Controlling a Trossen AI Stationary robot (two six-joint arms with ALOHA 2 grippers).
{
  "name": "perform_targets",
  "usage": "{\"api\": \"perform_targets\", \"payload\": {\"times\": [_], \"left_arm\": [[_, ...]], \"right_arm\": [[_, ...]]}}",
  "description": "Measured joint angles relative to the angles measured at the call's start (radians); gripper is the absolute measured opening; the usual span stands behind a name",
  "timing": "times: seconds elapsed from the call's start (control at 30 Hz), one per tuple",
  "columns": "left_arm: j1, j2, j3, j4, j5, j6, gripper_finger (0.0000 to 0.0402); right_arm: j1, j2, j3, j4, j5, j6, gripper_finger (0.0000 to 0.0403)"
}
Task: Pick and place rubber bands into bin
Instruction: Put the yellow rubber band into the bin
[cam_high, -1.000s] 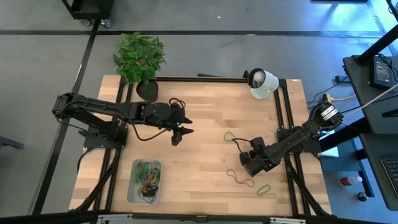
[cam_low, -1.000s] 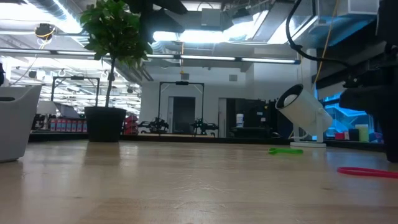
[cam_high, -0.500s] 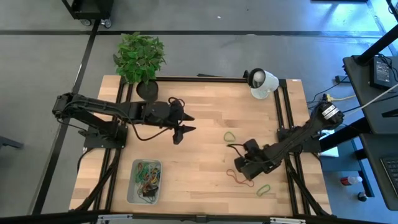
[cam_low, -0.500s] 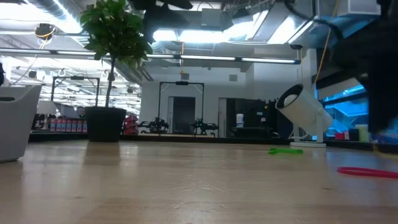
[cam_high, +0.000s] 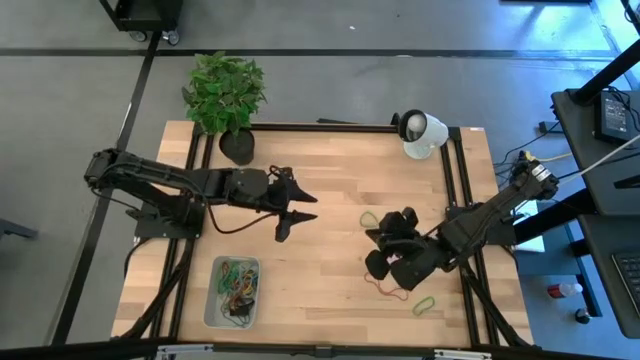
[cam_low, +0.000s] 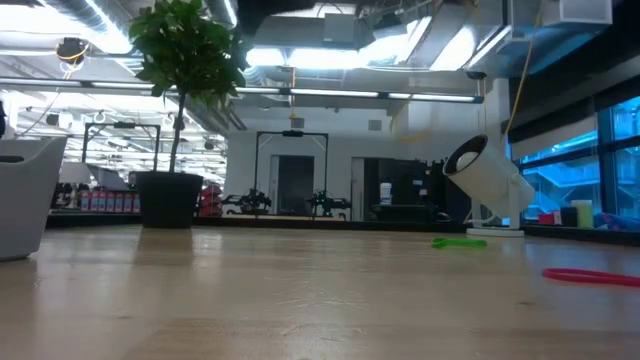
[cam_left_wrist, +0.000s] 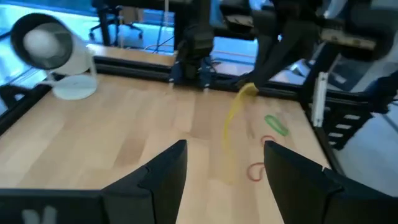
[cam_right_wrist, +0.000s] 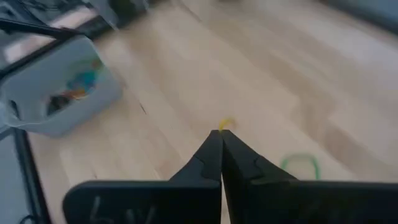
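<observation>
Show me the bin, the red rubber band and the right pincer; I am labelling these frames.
bin (cam_high: 212, 315): high view, on its left rim.
red rubber band (cam_high: 388, 290): high view, on the strand lying on the table.
right pincer (cam_right_wrist: 221, 134): right wrist view, at the shut fingertips, where a yellow band shows.

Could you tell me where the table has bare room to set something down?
Bare wood lies between the bin and the right end effector, and between the plant pot and white lamp. The right side, with loose rubber bands, is crowded.
</observation>
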Motion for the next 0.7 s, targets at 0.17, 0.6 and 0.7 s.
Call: {"api": "perform_targets", "payload": {"times": [0.17,0.6,0.7], "left_arm": [[-0.045,0.010,0.000,0.080,0.000,0.044,0.0208],[-0.075,0.194,0.000,0.426,0.003,0.041,0.0270],[-0.075,0.236,0.000,0.504,-0.010,0.041,0.0269]], "right_arm": [[-0.024,0.000,0.079,0.068,0.012,-0.201,0.0000],[-0.067,0.000,0.088,0.374,-0.008,-0.568,0.0000],[-0.067,0.000,0.088,0.381,-0.008,-0.573,0.0000]]}}
